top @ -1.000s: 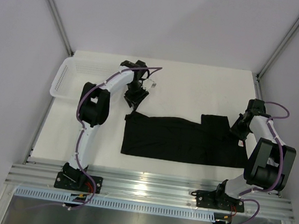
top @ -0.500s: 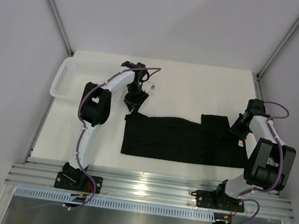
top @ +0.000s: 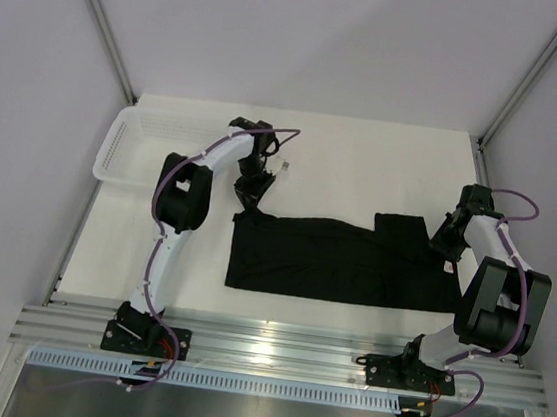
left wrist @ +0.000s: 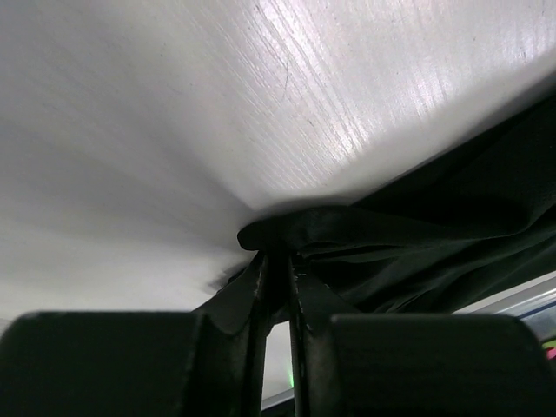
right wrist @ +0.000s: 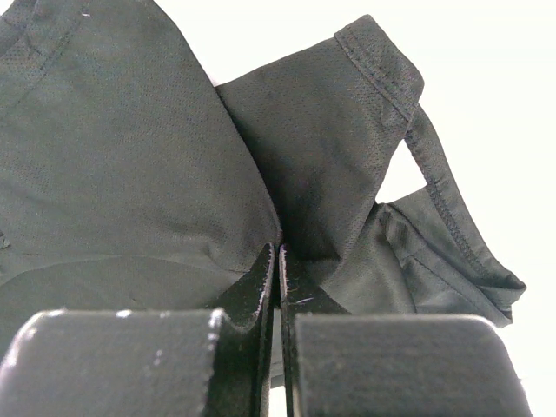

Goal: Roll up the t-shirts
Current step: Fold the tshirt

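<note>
One t-shirt (top: 343,261); left hand (left wrist: 278,261), right hand (right wrist: 278,252) both pinching it; one basket (top: 120,145)

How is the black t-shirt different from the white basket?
The t-shirt is black; the basket is white. The t-shirt lies flat; the basket has upright mesh walls. The left gripper and right gripper pinch the t-shirt; neither touches the basket. Both sit on the table.

Lab: white bench (top: 365,158), aluminium-framed enclosure (top: 100,22).

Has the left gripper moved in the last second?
Yes. The left gripper came slightly nearer, away from the table's far edge, and shut on the shirt's far-left corner.
</note>
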